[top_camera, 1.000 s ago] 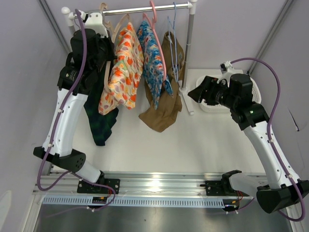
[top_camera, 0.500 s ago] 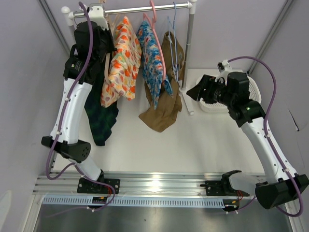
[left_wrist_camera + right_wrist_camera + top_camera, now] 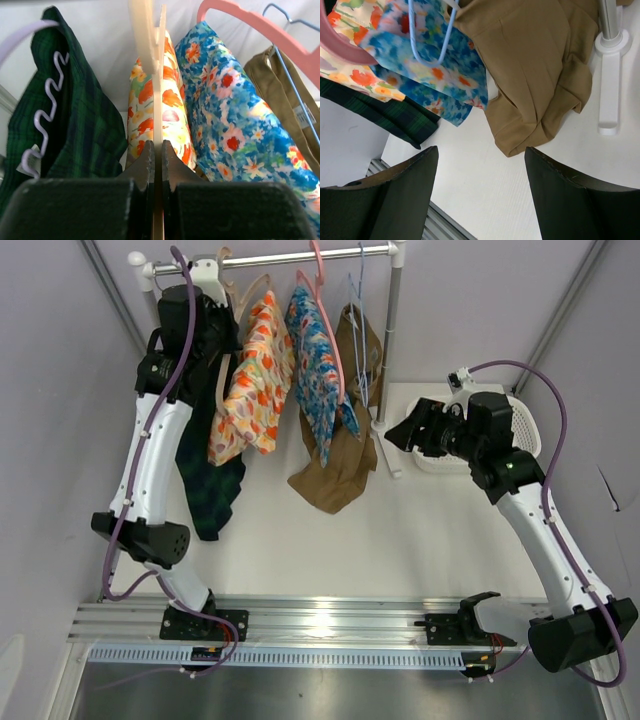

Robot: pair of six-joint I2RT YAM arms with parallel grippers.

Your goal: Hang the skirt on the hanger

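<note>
The skirt (image 3: 250,390), white with orange flowers, hangs from a cream hanger (image 3: 222,360) at the left end of the rail (image 3: 290,257). My left gripper (image 3: 212,285) is high up by the rail, shut on the hanger's thin flat neck. In the left wrist view the hanger (image 3: 158,95) runs straight up between the closed jaws of the left gripper (image 3: 157,150), with the skirt (image 3: 175,115) just behind. My right gripper (image 3: 400,433) hovers open near the rack post, and in its own view the right gripper (image 3: 480,160) holds nothing above the white table.
Also on the rail are a dark green plaid garment (image 3: 210,490), a blue floral garment (image 3: 315,370) on a pink hanger and a tan garment (image 3: 340,470) that reaches the table. The rack post (image 3: 390,340) and a white basket (image 3: 525,430) stand at the right.
My left arm has lowered the hanger and skirt slightly, by the rail. The right arm has drifted slightly left, with its jaws unchanged.
</note>
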